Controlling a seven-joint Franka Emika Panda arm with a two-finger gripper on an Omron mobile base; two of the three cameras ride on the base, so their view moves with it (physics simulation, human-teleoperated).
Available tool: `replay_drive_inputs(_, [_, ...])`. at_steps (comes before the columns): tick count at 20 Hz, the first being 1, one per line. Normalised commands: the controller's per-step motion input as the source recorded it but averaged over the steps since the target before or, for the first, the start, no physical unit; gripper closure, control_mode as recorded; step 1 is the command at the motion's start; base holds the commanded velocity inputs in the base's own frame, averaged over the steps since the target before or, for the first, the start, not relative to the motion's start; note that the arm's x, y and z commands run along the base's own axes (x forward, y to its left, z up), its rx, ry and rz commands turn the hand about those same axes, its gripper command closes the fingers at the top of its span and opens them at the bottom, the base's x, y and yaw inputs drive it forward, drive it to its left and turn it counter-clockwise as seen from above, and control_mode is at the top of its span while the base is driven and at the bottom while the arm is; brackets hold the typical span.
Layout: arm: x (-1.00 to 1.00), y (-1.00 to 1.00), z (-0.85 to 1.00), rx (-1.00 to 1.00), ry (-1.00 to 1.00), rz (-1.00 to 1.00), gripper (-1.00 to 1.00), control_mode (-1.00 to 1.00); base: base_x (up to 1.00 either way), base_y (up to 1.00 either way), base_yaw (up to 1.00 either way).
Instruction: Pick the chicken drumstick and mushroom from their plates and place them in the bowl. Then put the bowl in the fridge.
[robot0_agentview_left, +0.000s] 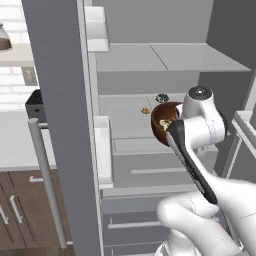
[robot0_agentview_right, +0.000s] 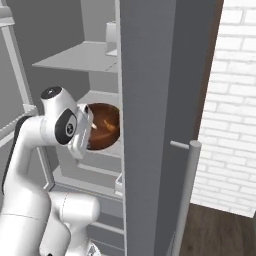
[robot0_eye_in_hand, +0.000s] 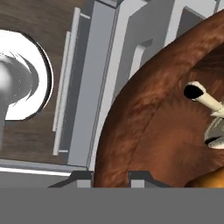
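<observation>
The reddish-brown bowl (robot0_agentview_left: 161, 119) (robot0_agentview_right: 106, 126) (robot0_eye_in_hand: 148, 127) hangs in front of the open fridge's middle shelf (robot0_agentview_left: 127, 122), its inside turned toward the base cameras. My gripper (robot0_eye_in_hand: 111, 177) (robot0_agentview_right: 88, 131) is shut on the bowl's near rim, one fingertip on each side of the wall. Inside the bowl lies the chicken drumstick (robot0_eye_in_hand: 202, 95), golden-brown at the lower right edge. A pale lump beside it (robot0_eye_in_hand: 215, 133) may be the mushroom, cut off by the frame edge. The plates are out of view. My white hand hides part of the bowl in the left base view.
The fridge door (robot0_agentview_left: 57, 100) with its bar handle (robot0_agentview_left: 46, 175) stands open on the left; the other door (robot0_agentview_right: 150, 110) blocks the right. Two small items (robot0_agentview_left: 161, 98) (robot0_agentview_left: 145, 110) sit far back on the shelf. Drawers (robot0_agentview_left: 150, 170) lie below, another shelf (robot0_agentview_left: 165, 57) above.
</observation>
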Motion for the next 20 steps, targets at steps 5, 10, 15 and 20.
replay_drive_inputs(5, [0.47, -0.01, -0.23, -0.09, -0.22, 0.04, 1.00, -1.00, 0.00, 0.00, 0.00])
replay_drive_inputs(10, [0.75, -0.02, 0.03, 0.00, 0.00, 0.01, 1.00, -1.00, 0.00, 0.00, 0.00])
replay_drive_inputs(15, [0.91, -0.03, 0.02, 0.00, 0.05, 0.00, 1.00, -1.00, 0.00, 0.00, 0.00])
replay_drive_inputs(20, [0.78, 0.00, -0.11, -0.04, 0.04, 0.00, 1.00, -1.00, 0.00, 0.00, 0.00])
